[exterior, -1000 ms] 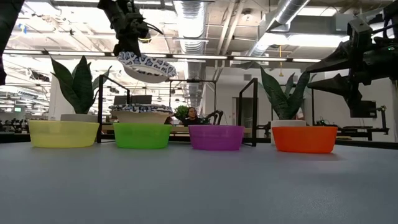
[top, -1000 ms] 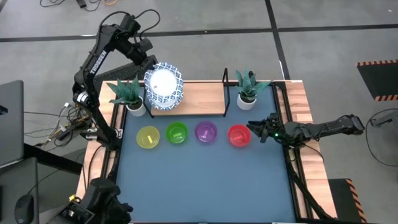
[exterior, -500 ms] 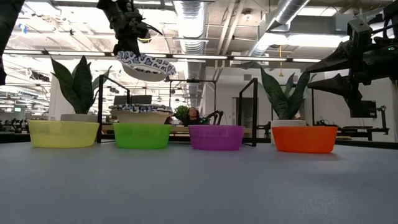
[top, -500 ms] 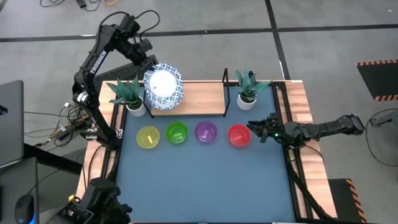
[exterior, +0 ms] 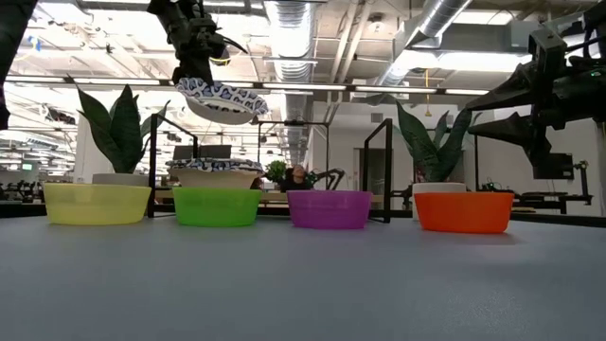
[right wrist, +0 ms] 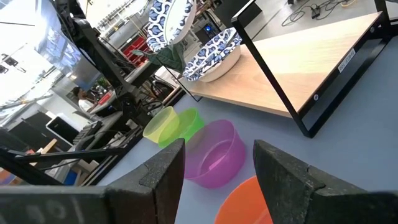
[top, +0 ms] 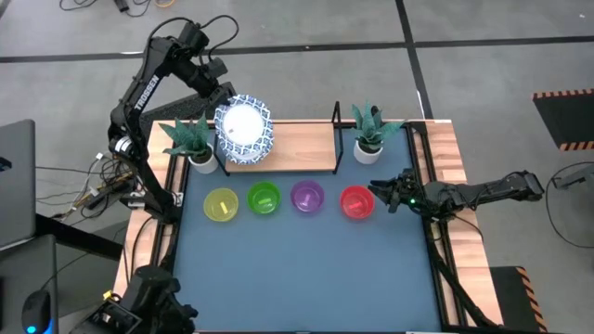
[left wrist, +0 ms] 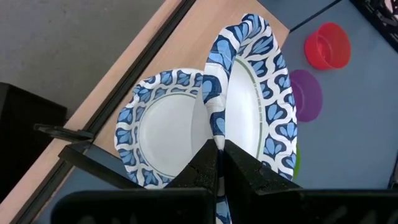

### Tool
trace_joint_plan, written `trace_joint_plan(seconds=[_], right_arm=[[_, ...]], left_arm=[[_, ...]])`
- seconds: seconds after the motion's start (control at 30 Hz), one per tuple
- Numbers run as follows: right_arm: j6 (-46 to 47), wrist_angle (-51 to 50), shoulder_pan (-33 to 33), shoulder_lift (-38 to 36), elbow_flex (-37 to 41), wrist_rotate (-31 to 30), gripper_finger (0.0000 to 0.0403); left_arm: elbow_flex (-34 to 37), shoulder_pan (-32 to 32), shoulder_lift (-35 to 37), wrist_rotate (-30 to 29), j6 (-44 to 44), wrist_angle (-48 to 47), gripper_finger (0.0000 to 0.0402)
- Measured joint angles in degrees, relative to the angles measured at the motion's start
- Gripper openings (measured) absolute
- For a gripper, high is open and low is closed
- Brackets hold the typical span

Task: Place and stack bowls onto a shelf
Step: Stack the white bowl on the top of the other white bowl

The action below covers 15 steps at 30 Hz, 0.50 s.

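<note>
Barely anything has shifted over the last second: the left gripper (top: 225, 90) holds the same spot above the left end of the shelf (top: 297, 139), and the patterned bowl (exterior: 222, 99) it carries hangs at the same height and tilt. Its fingers (left wrist: 239, 168) are pressed together on that bowl's rim, pinching it at the near edge, as the left wrist view shows. The held bowl sits in the air, apart from the stack of patterned bowls (exterior: 214, 173) resting on the shelf directly below it. Beside that stack stands a potted plant (top: 190, 139), with a second plant (top: 369, 130) near the shelf's other end. On the blue tabletop (top: 306, 269) in front of the shelf, the yellow bowl (top: 222, 205), green bowl (top: 264, 199), purple bowl (top: 307, 197) and red bowl (top: 356, 202) lie in a row. Over by the red bowl, the right gripper (top: 382, 192) waits just beside its rim, fingers (right wrist: 158, 171) spread and holding nothing
</note>
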<state>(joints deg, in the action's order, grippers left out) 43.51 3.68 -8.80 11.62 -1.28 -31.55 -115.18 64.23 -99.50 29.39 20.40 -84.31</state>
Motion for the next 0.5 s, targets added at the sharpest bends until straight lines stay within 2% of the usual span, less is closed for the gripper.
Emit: trace_joint_plan(seconds=[0.5], right_arm=[[0.04, -0.24, 0.0, 0.0, 0.0, 0.0, 0.0215]], left_arm=[[-0.02, 0.0, 0.0, 0.07, -0.31, -0.39, 0.0]])
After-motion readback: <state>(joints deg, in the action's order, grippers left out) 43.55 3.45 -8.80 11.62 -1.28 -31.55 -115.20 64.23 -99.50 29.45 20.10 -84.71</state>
